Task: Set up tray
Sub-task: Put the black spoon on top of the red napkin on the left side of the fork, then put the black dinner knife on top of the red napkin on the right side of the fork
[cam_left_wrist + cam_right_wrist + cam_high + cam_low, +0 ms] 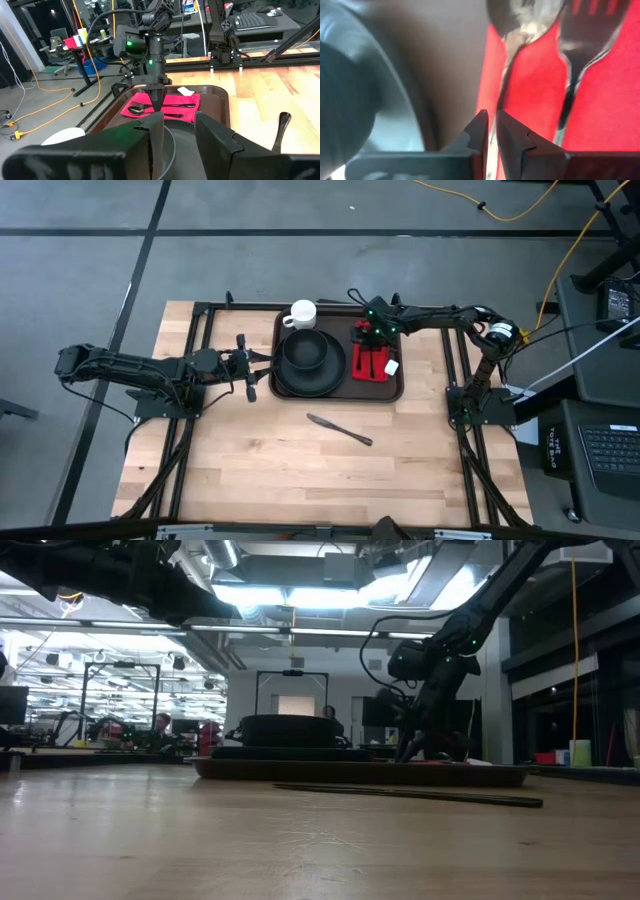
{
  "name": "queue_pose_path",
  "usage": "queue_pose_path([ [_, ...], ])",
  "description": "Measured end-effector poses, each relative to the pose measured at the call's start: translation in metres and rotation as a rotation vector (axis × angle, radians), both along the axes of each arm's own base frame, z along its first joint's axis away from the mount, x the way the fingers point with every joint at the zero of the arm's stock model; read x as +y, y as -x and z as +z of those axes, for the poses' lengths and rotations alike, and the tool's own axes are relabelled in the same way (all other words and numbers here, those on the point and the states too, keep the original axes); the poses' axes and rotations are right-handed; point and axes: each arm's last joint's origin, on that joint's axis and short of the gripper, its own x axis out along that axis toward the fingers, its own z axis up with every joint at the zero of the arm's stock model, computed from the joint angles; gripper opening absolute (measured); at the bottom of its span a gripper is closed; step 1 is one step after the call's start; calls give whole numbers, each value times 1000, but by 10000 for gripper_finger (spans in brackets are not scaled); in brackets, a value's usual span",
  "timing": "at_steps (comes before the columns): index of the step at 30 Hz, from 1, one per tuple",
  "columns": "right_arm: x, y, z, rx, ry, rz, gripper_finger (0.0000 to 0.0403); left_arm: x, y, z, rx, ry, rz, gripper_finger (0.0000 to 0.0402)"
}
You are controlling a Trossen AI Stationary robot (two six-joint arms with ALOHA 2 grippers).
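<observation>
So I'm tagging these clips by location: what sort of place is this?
Probably a robotics lab or workshop: a wooden bench on a concrete floor, a yellow cable trailing across it, and a laptop beside the rig.

plate [310, 365], napkin [375, 360] on tray [398, 392]

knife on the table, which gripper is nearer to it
The right gripper. The left gripper hovers at the tray's left rim; the right gripper is over the red napkin; the knife lies below both.
</observation>
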Motion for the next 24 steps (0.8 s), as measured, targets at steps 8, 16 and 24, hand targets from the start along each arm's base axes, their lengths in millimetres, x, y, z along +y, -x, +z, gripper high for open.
queue_pose_path([
  [8,0,12,33,14,153,-25,39,0,0,0,0,1,-1,101],
  [16,27,28,84,73,405,82,39,0,0,0,0,2,-7,104],
  [24,96,16,121,80,692,277,39,0,0,0,-14,44,-6,100],
])
